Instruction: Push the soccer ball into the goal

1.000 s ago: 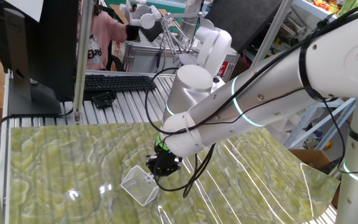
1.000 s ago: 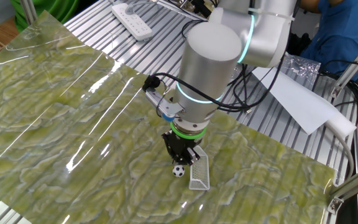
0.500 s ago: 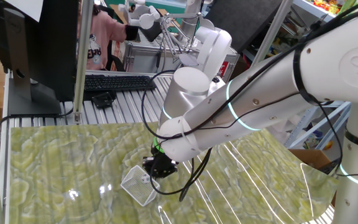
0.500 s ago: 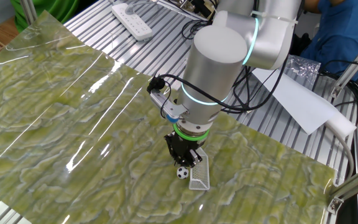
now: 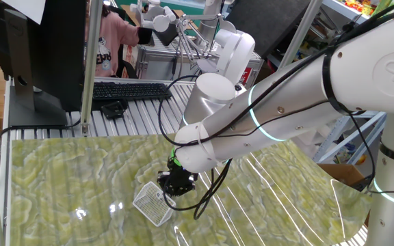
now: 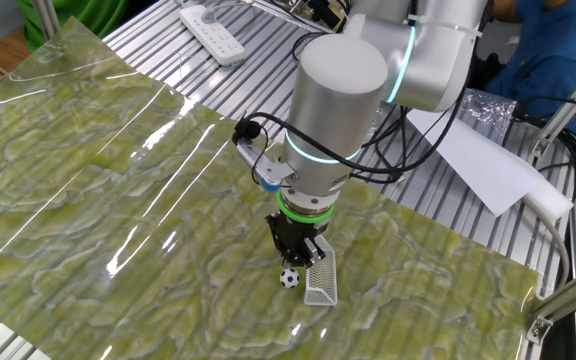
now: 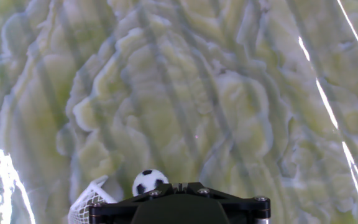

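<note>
The soccer ball (image 6: 288, 279) is a tiny white ball with black patches, lying on the green mat just left of the goal (image 6: 321, 281), a small white mesh net. My gripper (image 6: 295, 260) stands upright with its black fingers closed, right behind the ball and close to it or touching. In the hand view the ball (image 7: 149, 181) peeks out just ahead of the gripper (image 7: 179, 185), and a corner of the goal (image 7: 87, 203) shows at lower left. In the one fixed view the goal (image 5: 152, 202) lies left of the gripper (image 5: 175, 184); the ball is hidden there.
A green marbled mat (image 6: 118, 200) covers the table. A keyboard (image 5: 132, 90) and a monitor (image 5: 43, 48) stand at the back. A power strip (image 6: 213, 35) and a white sheet (image 6: 478, 160) lie on the ribbed tabletop beyond the mat.
The arm has shifted slightly over the mat. The ball has crept a little toward the front edge, staying beside the goal. The goal has not moved.
</note>
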`<act>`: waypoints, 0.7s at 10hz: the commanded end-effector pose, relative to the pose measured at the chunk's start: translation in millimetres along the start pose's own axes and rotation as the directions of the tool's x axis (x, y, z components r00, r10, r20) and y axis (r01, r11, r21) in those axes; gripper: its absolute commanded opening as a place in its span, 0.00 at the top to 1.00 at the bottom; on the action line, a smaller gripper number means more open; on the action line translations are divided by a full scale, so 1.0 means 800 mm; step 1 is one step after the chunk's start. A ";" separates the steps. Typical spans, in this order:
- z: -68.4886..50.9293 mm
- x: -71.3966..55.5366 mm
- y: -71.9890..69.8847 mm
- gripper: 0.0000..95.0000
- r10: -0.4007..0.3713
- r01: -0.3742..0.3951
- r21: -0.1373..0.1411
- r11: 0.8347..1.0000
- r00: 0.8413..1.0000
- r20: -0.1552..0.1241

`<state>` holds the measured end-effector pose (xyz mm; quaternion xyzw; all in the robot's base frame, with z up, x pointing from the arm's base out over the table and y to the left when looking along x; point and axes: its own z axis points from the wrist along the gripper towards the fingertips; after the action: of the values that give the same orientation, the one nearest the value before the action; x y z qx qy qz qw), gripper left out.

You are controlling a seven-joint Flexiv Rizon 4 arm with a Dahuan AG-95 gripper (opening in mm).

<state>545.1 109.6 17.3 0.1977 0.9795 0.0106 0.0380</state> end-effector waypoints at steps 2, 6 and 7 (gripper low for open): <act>-0.006 -0.006 -0.006 1.00 -0.024 0.021 0.104 0.994 0.999 0.030; -0.011 -0.033 -0.018 1.00 -0.024 0.021 0.116 0.993 0.999 0.030; -0.013 -0.045 -0.023 1.00 -0.022 0.019 0.115 0.993 0.999 0.027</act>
<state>571.1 76.4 31.0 0.1849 0.9805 -0.0526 0.0407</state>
